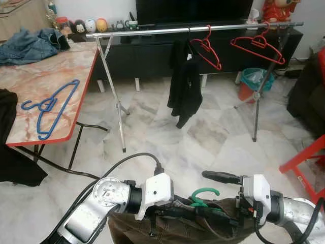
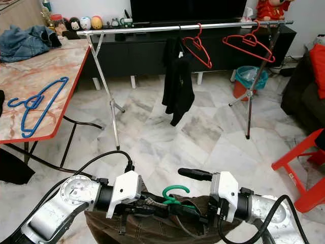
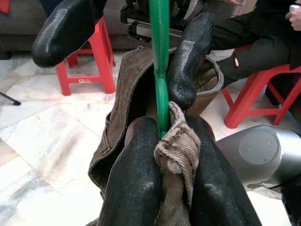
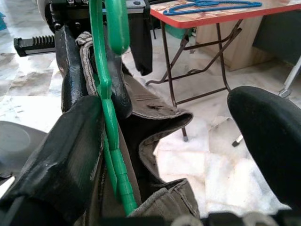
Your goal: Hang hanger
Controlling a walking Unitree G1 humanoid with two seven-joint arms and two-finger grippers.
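A green hanger (image 1: 205, 195) carrying a brown corduroy garment (image 1: 167, 231) is held low in front of me. My left gripper (image 1: 187, 211) is shut on the hanger's neck and a fold of the garment, seen close in the left wrist view (image 3: 162, 134). My right gripper (image 1: 223, 199) faces it from the right and is open; one finger (image 4: 66, 150) lies against the hanger (image 4: 110, 127) and the other (image 4: 268, 136) stands well apart. The silver clothes rail (image 1: 193, 29) spans the room ahead.
On the rail hang two red hangers (image 1: 210, 51) (image 1: 259, 44) and a black garment (image 1: 184, 84). A marble table (image 1: 30, 76) at left holds a blue hanger (image 1: 51, 104) and jeans (image 1: 30, 44). At right, a red stool (image 1: 304, 162) and teal bin (image 1: 255, 81). A seated person (image 3: 263, 42) is nearby.
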